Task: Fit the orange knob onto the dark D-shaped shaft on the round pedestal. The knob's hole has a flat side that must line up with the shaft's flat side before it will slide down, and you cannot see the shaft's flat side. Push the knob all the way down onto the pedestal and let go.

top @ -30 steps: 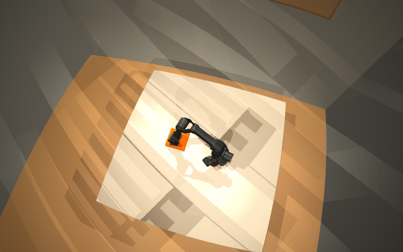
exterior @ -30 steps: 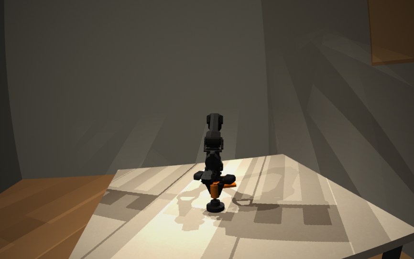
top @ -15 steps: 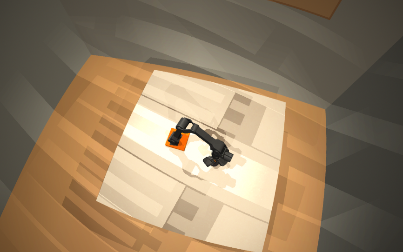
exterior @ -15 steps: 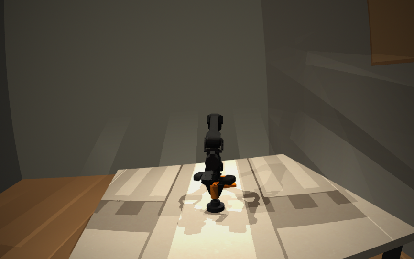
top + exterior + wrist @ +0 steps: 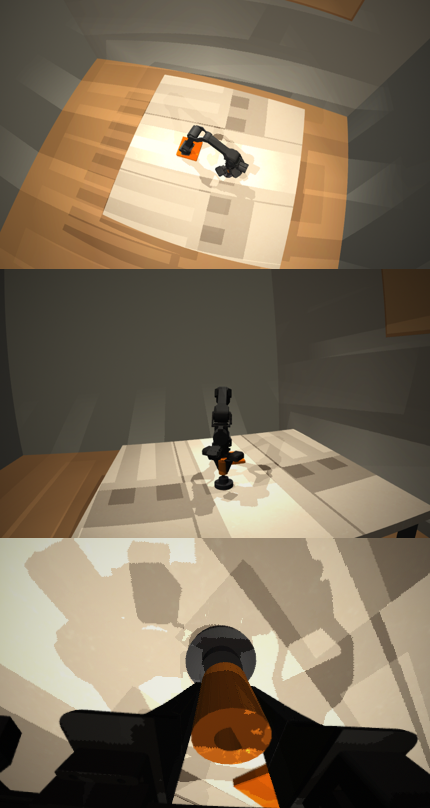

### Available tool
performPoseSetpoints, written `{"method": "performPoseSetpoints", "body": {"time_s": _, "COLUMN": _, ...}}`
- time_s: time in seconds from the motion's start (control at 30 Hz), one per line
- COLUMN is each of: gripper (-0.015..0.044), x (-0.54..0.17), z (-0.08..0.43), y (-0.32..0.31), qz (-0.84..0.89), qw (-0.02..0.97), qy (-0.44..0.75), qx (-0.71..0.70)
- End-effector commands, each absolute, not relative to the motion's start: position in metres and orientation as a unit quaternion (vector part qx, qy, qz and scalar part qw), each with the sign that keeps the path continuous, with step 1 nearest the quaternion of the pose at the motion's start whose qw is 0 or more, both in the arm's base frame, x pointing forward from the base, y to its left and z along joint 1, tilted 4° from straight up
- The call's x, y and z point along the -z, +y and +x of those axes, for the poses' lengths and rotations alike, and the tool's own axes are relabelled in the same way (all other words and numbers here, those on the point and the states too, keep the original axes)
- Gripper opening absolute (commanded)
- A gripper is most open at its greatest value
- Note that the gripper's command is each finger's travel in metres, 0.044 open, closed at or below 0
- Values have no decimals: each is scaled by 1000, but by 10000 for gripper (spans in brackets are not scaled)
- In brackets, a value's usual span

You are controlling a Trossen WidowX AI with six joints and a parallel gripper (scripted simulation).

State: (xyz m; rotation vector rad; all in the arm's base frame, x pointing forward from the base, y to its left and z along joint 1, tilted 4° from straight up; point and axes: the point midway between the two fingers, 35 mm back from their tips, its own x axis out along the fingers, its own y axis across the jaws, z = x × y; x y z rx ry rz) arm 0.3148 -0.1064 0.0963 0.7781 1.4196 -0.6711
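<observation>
The orange knob (image 5: 222, 466) (image 5: 225, 703) is a tall cylinder, upright between the fingers of my gripper (image 5: 223, 469) (image 5: 224, 689), which is shut on it. The dark round pedestal (image 5: 223, 484) (image 5: 194, 658) stands on the table straight below the knob. In the exterior view the knob's lower end is just above the pedestal's raised collar, with a thin dark gap between them. The knob's top with its dark hole faces the wrist camera. The shaft is hidden by the knob, and so is its flat side. In the top view the arm hides the pedestal.
The arm's orange base plate (image 5: 193, 156) (image 5: 239, 461) (image 5: 257, 786) lies behind the gripper. The pale table (image 5: 152, 196) (image 5: 285, 516) carries the arm and the pedestal, with patchy shadows across it. A brown floor (image 5: 47, 190) and grey walls surround it.
</observation>
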Motion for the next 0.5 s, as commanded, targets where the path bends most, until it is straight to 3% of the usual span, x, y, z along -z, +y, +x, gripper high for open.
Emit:
{"method": "performPoseSetpoints", "body": {"time_s": 0.0, "gripper": 0, "x": -101, "z": 315, "y": -106, "qz": 367, "qw": 629, "qy": 606, "qx": 319}}
{"method": "performPoseSetpoints", "body": {"time_s": 0.47, "gripper": 0, "x": -96, "z": 319, "y": -108, "qz": 367, "qw": 629, "qy": 606, "qx": 319}}
